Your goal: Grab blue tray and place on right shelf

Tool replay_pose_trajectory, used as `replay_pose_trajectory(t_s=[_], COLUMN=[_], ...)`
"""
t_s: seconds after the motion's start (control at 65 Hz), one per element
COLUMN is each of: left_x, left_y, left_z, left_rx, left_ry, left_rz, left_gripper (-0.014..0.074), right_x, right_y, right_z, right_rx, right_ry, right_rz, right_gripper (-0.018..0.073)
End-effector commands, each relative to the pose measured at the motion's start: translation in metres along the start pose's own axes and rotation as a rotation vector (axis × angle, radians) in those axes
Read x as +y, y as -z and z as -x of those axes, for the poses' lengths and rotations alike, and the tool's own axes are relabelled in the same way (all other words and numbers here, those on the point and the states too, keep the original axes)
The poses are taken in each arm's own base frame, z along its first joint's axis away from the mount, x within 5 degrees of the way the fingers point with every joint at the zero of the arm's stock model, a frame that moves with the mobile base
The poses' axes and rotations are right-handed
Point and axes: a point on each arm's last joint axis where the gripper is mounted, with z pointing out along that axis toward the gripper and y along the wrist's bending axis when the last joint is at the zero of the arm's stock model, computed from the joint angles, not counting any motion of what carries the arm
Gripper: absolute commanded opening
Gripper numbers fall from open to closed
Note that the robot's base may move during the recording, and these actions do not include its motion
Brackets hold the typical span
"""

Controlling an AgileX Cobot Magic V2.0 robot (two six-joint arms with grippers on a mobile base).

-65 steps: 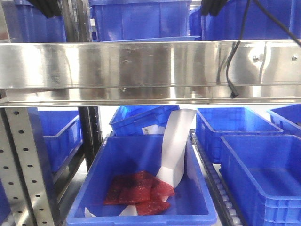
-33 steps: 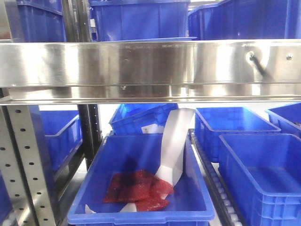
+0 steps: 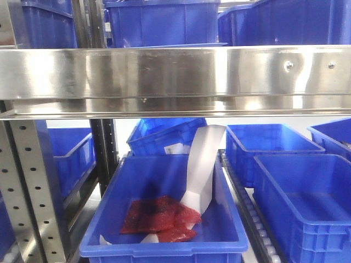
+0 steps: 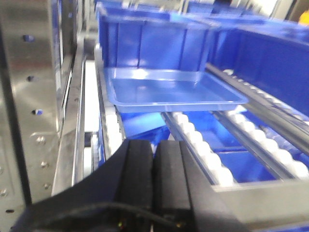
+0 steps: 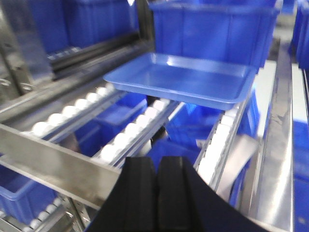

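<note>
The blue tray [image 4: 169, 89] [image 5: 183, 77] lies flat on the white rollers [image 4: 193, 137] of the right shelf, just in front of a deep blue crate [image 4: 154, 43]. In the front view only its thin front edge [image 3: 170, 45] shows above the shelf's shiny steel front rail [image 3: 175, 76]. My left gripper [image 4: 153, 145] is shut with nothing in it, well short of the tray's near edge. My right gripper [image 5: 157, 162] is also shut and empty, above the front rail [image 5: 53, 157] and apart from the tray.
Deep blue crates [image 3: 164, 22] fill the back of the upper shelf. Below the rail, a blue crate [image 3: 164, 219] holds red packets [image 3: 159, 216] and a white strip. Several more crates [image 3: 301, 203] stand at the right. A perforated post [image 3: 27, 186] rises at the left.
The dark arms and cable that showed at the top of the front view a second ago have drawn back out of it. The tray's edge stays in place on the shelf.
</note>
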Motion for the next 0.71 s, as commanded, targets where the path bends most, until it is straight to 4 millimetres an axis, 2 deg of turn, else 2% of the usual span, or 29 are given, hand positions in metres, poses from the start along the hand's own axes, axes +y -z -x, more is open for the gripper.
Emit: replay_pose_trajectory(t_s=[0.0,0.215,0.338,0.446,0.692], left_x=[-0.004,0.003,0.004,0.004,0.004], left_y=[0.026,0.071,0.089,0.097,0.097], left_z=[0.01,-0.021,-0.028,-0.027,-0.027], left_rx=[-0.152,-0.195,-0.253,-0.288,-0.294], left_ry=[-0.002,0.0,0.001,0.001,0.001], left_rz=[-0.048,-0.044,-0.053,-0.059,-0.062], left_gripper=[-0.0048,-0.0048,-0.0048,-0.0048,-0.0048], right_x=[0.002,-0.003,-0.005,-0.005,-0.005], right_y=[0.028,0.084,0.105,0.114,0.114], right_z=[0.005,-0.034,-0.043,-0.043,-0.042], right_rx=[-0.161,-0.251,-0.308,-0.343,-0.345], right_ry=[0.036,0.138,0.137,0.137,0.137], right_rz=[0.045,0.056,0.059,0.061,0.061], right_gripper=[0.0054,0.0054,0.0054,0.0054,0.0054])
